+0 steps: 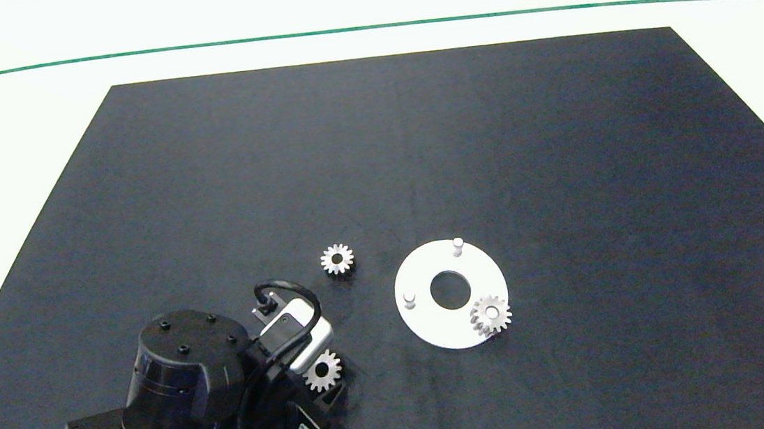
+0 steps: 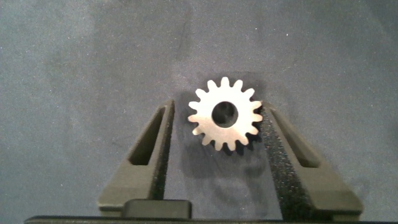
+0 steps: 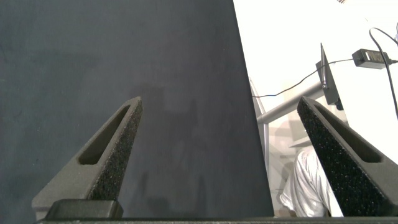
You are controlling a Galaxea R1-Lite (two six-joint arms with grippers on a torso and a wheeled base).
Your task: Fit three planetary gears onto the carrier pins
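Planetary gears number three as we count them in the head view: one sits on the white disc at its near-right edge, over what we take to be a carrier pin, though the pin itself is hidden by the gear. A second gear lies flat on the dark mat, left of the disc and well apart from it. The third gear lies between the fingers of the left gripper, near the mat's front edge.

In the left wrist view we see this gear flat on the mat with the fingers spread on either side; one finger seems to touch its teeth, the other stands just clear. It is not gripped.

Two bare carrier pins stand upright on the disc.

From above, the left arm's body covers much of its gripper. The right gripper shows only in its own wrist view, fingers wide apart and holding nothing, over the mat's edge.
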